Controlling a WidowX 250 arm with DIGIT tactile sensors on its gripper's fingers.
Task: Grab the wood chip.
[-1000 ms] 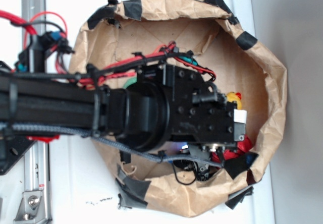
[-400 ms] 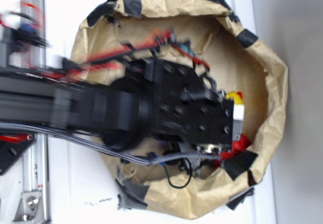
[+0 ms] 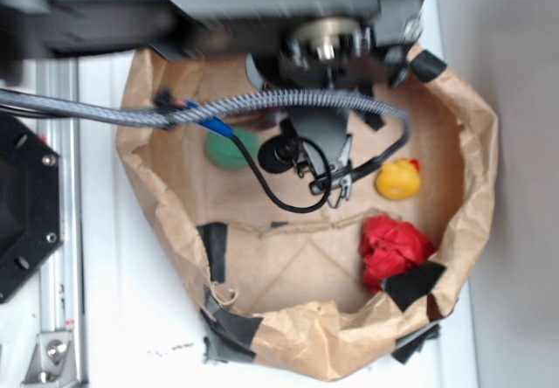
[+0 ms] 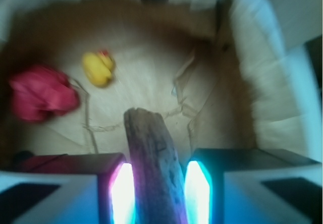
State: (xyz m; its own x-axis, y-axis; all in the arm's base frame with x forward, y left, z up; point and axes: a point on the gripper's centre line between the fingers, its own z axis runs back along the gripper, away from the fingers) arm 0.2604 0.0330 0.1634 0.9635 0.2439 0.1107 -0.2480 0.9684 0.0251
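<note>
The black pincer point(image 4: 156, 183) is gripping the flat, elongated dark brown wood chip point(image 4: 154, 163), its two glowing fingers point(image 4: 122, 191) pressing narrowly against the sliver's sides. The chip is sticking out forward from between them, hanging above the floor of the crumpled brown paper basin point(image 3: 297, 274). Below, a small yellow rubber duck point(image 3: 398, 179) is sitting near the basin's right wall, with a red wrinkly wad point(image 3: 393, 250) just beside it and a green round disc point(image 3: 229, 150) lying toward the left wall.
</note>
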